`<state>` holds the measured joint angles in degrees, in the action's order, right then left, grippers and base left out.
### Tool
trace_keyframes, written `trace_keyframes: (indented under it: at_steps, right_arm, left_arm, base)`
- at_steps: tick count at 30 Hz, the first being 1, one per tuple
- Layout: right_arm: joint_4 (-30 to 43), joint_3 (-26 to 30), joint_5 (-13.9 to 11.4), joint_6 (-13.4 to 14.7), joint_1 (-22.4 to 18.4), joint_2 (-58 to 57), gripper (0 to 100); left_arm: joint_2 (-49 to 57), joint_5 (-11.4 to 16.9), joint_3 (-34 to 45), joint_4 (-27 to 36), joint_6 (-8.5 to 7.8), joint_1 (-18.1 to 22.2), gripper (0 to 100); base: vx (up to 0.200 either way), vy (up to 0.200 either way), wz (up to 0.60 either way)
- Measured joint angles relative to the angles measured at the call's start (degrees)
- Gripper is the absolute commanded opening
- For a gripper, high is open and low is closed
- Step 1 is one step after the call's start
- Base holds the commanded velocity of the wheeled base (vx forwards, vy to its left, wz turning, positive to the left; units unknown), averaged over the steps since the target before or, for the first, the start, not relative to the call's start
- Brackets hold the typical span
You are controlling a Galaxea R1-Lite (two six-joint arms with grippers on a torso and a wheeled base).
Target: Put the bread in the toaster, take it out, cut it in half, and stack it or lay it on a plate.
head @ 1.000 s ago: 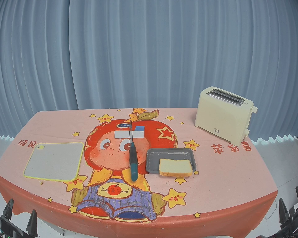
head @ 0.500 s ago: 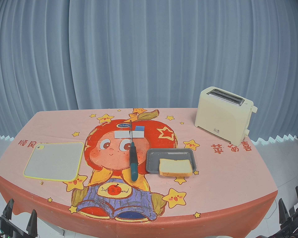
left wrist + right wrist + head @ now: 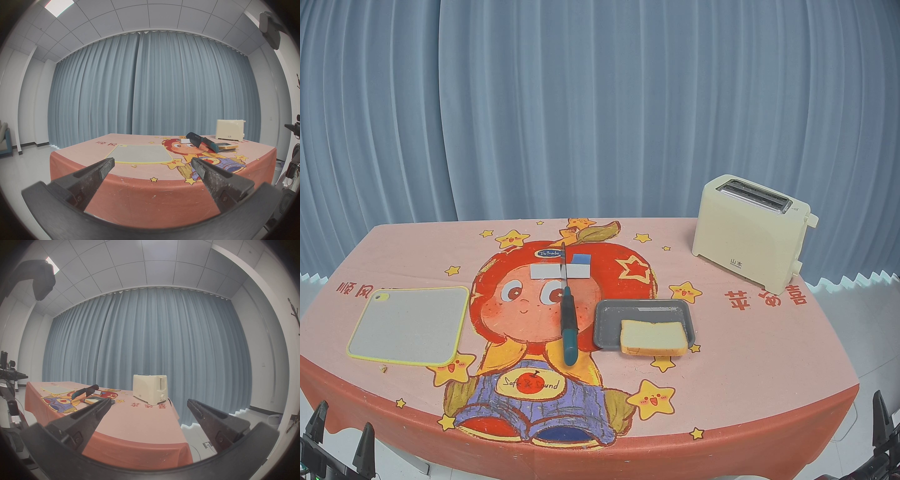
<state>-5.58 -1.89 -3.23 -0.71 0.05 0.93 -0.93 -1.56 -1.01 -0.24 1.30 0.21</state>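
Left pincer (image 3: 152,164): jaws wide apart, holding nothing; it sits low, off the near left edge of the tabletop (image 3: 769,350), facing across it.
Right pincer (image 3: 148,402): jaws also wide apart and empty; it sits low beyond the near right corner, well apart from everything on the cloth.
Cutting board (image 3: 409,325): closest to the left pincer, a grey board with a yellow-green rim lying flat at the near left of the tabletop.
Knife (image 3: 569,325): in the middle, teal handle toward the robot and dark blade pointing away; the blade crosses a small white block (image 3: 578,270).
Tray (image 3: 644,309): a shallow dark grey tray just right of the knife's handle, not touching it.
Bread (image 3: 654,337): one pale slice lying flat at the near side of the tray, its front edge over the tray's near rim.
Toaster (image 3: 750,231): cream, standing upright at the far right of the tabletop, well apart from the tray, slots facing up.
Cloth: pink with a cartoon apple-headed figure and yellow stars.
Backdrop: a blue-grey pleated curtain (image 3: 600,106) behind the tabletop.
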Motion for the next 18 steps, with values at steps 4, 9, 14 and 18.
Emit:
trace_keyframes:
  at_steps: [4,9,14,18]
  right_arm:
    - [0.04,-0.72,-1.61,0.11,0.16,0.00,100]
    - [0.20,-2.65,-2.35,0.84,0.63,0.23,100]
    - [0.20,-4.47,-2.05,2.40,3.45,2.79,100]
    - [0.26,-5.28,-1.50,2.76,5.21,4.83,100]
  left_arm:
    - [0.00,0.01,0.00,0.00,0.00,0.00,100]
    - [0.00,0.01,0.00,0.02,0.00,0.00,100]
    - [0.00,0.01,0.00,0.00,-0.02,0.00,100]
    - [0.00,0.00,0.00,0.00,0.00,0.00,100]
  base:
    - [0.000,0.000,0.00]
    - [0.000,0.000,0.00]
    - [0.000,0.000,0.00]
    - [0.000,0.000,0.00]
